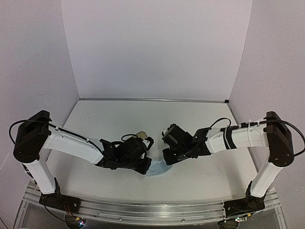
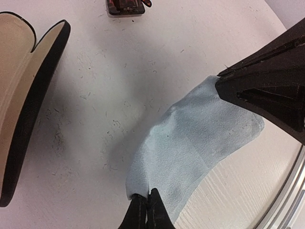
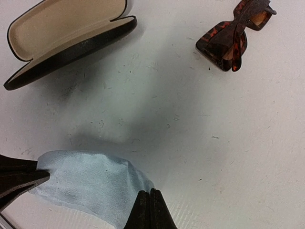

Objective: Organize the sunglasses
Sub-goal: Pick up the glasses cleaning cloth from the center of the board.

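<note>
The sunglasses, a folded tortoiseshell pair, lie on the table at the upper right of the right wrist view; only their edge shows at the top of the left wrist view. A light blue cloth lies between the arms. My left gripper is shut on one corner of it. My right gripper is shut on another corner of the same cloth. In the top view both grippers meet low over the cloth; the sunglasses are hidden there.
An open black oval case with tan lining lies beyond the cloth, also seen at the left of the left wrist view. A metal rail runs along the table's near edge. White walls enclose the table.
</note>
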Controlling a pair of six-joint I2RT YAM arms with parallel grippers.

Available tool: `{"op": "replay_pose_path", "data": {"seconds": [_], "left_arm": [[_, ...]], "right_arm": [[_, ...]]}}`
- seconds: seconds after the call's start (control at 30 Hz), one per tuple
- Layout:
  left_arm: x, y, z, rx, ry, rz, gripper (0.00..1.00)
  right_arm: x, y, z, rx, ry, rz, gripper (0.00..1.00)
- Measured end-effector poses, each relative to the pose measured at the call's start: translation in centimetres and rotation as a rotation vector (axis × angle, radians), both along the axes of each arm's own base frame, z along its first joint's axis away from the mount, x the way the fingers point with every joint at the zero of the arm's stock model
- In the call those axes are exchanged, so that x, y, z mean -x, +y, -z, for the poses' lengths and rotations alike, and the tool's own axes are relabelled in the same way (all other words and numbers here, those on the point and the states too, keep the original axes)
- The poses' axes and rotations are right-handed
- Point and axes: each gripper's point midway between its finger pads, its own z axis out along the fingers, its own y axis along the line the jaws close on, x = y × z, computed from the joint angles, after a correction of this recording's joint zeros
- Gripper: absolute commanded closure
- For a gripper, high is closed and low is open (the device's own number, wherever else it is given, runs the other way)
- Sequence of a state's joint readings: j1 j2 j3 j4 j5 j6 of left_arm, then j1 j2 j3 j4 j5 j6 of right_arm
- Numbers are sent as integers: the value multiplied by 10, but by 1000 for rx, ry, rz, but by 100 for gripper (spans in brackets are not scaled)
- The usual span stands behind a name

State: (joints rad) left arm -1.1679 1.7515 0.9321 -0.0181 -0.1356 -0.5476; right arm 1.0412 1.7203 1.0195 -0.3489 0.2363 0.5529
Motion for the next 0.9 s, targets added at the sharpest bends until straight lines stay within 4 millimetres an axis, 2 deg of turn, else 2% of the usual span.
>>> {"op": "replay_pose_path", "data": {"seconds": [0.17,0.5,0.7,0.9], "left_arm": [[-4,4,-13,8,-28,-21,100],[-11,14,-25,-17,-69,-64,100],[-17,21,-39,-12,-108,-98,100],[-22,29,-40,-41,-133,-127,100]], "right_arm": [[-8,11,-18,-21,-27,-5,100],[-24,35,-55,-67,-86,-29,100],[-32,49,-63,-70,-101,-43,100],[-41,63,-66,-64,-109,-58,100]]}}
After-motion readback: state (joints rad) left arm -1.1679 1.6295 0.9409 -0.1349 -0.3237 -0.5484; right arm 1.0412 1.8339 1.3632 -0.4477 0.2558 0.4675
